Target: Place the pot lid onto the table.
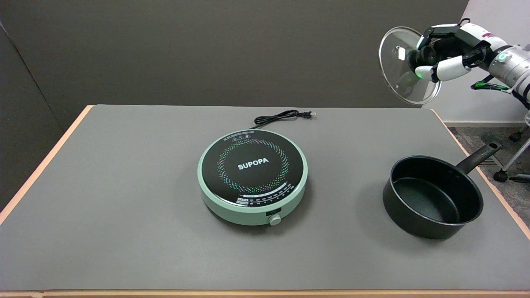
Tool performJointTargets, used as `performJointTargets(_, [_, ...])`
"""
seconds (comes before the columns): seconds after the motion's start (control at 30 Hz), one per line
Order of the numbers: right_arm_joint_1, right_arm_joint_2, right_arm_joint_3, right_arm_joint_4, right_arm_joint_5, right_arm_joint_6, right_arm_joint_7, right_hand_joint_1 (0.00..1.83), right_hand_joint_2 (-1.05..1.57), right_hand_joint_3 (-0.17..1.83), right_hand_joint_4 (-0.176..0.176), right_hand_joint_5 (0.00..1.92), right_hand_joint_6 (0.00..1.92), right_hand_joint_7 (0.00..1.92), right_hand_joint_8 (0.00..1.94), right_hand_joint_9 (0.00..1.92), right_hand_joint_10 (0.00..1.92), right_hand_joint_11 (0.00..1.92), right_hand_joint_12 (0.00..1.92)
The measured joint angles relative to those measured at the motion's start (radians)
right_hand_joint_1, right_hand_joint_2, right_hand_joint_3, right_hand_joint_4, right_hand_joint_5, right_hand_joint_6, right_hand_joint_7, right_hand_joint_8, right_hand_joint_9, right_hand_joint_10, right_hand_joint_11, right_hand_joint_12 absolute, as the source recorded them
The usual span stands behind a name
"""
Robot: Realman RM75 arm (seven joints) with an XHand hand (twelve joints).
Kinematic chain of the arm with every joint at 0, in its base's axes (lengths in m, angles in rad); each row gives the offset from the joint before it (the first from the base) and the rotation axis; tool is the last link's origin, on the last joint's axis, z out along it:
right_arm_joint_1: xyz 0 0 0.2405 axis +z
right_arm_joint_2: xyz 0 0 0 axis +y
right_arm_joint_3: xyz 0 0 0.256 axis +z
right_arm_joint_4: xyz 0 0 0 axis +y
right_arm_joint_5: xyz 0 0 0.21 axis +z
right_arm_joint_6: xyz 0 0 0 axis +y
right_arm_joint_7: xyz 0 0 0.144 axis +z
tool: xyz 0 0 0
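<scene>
Above the table's (124, 186) far right corner, my right hand (445, 49) grips the lid (399, 70) by its knob, nearly upright, pot (432, 196) well below.
</scene>
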Motion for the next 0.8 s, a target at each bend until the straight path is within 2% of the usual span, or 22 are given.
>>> performJointTargets(0.33, [0.009, 0.003, -0.011, 0.007, 0.170, -0.024, -0.003, 1.34, 0.90, 0.64, 0.176, 0.55, 1.44, 0.81, 1.45, 0.73, 1.88, 0.54, 1.74])
performJointTargets(0.8, [0.014, -0.001, -0.027, -0.016, 0.265, -0.033, -0.004, 1.34, 0.90, 0.63, 0.176, 0.56, 1.43, 0.81, 1.45, 0.73, 1.88, 0.54, 1.73])
